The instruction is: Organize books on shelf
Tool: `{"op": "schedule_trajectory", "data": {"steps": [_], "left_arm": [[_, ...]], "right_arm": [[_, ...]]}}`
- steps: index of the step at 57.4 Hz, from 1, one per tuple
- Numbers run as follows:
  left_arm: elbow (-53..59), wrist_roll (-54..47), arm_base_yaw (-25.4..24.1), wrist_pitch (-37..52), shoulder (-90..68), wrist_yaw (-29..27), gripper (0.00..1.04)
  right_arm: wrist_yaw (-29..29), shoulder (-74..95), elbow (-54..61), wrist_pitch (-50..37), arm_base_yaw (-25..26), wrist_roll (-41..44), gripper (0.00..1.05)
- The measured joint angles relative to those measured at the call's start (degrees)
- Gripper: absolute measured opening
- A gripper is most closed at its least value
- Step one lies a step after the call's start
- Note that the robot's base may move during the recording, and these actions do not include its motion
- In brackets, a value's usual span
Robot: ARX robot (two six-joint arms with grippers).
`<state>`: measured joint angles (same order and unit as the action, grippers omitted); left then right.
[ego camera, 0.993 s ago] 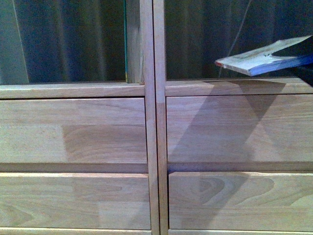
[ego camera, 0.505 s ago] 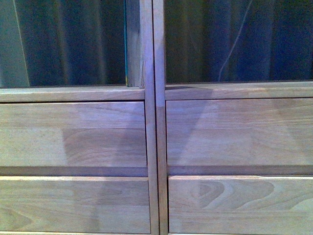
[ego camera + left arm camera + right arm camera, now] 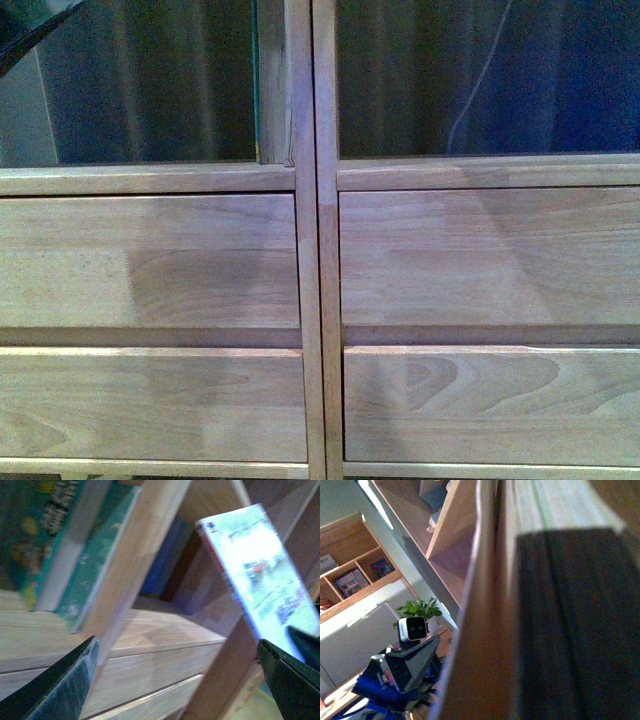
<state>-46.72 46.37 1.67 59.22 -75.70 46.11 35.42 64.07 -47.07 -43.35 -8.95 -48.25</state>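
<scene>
The light wood shelf (image 3: 318, 260) fills the front view, with drawer fronts below two open compartments. A thin teal-edged book (image 3: 256, 80) stands against the centre divider in the left compartment. In the left wrist view, teal books (image 3: 95, 555) lean on that divider. My left gripper (image 3: 175, 680) is open and empty in front of the drawers. My right gripper (image 3: 306, 645) is shut on the white-covered book (image 3: 260, 575), red along one edge, held up before the right column. In the right wrist view that book (image 3: 485, 630) is edge-on beside a dark finger (image 3: 575, 630).
A dark shape (image 3: 25, 25) is in the top left corner of the front view. A blue thing (image 3: 165, 560) stands in the right compartment. The right wrist view shows a darker wooden cabinet (image 3: 355, 570) with books, a plant (image 3: 420, 607) and my left arm (image 3: 410, 665).
Two seconds ago the book was held flat at the right of the front view; it has since left that view. A dark shape has entered at top left.
</scene>
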Motion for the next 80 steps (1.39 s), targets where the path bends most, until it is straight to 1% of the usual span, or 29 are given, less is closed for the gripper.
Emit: {"op": "schedule_trajectory", "data": {"steps": [1, 9, 16, 26, 42, 51, 59, 69, 80], "left_arm": [[0.0, 2.8, 0.7, 2.3, -0.7, 0.5, 0.97], [0.0, 14.2, 3.8, 15.2, -3.7, 1.3, 0.97], [0.0, 18.3, 5.0, 20.2, -4.4, 1.4, 0.97], [0.0, 18.5, 5.1, 20.7, -4.3, 1.5, 0.97], [0.0, 18.5, 5.1, 20.7, -4.3, 1.5, 0.97], [0.0, 18.5, 5.1, 20.7, -4.3, 1.5, 0.97], [0.0, 18.5, 5.1, 20.7, -4.3, 1.5, 0.97], [0.0, 18.5, 5.1, 20.7, -4.3, 1.5, 0.97], [0.0, 19.5, 5.3, 20.7, -4.3, 1.5, 0.97]], "right_arm": [[0.0, 0.1, 0.0, -0.1, -0.2, 0.1, 0.07], [0.6, 0.2, 0.0, -1.4, -0.6, 0.0, 0.07], [1.8, 0.2, 0.2, -3.3, -0.7, -0.2, 0.07], [4.0, 0.2, 2.3, -5.5, -0.8, -0.9, 0.07], [7.5, 1.1, 4.5, -10.8, -1.1, -7.2, 0.07], [8.7, 1.1, 5.4, -11.7, -2.4, -9.4, 0.07], [11.3, 1.0, 6.8, -11.9, -4.2, -9.5, 0.07], [13.2, 0.8, 8.2, -15.6, -5.4, -11.3, 0.07], [16.7, -0.1, 9.2, -17.9, -6.6, -11.6, 0.07]]}}
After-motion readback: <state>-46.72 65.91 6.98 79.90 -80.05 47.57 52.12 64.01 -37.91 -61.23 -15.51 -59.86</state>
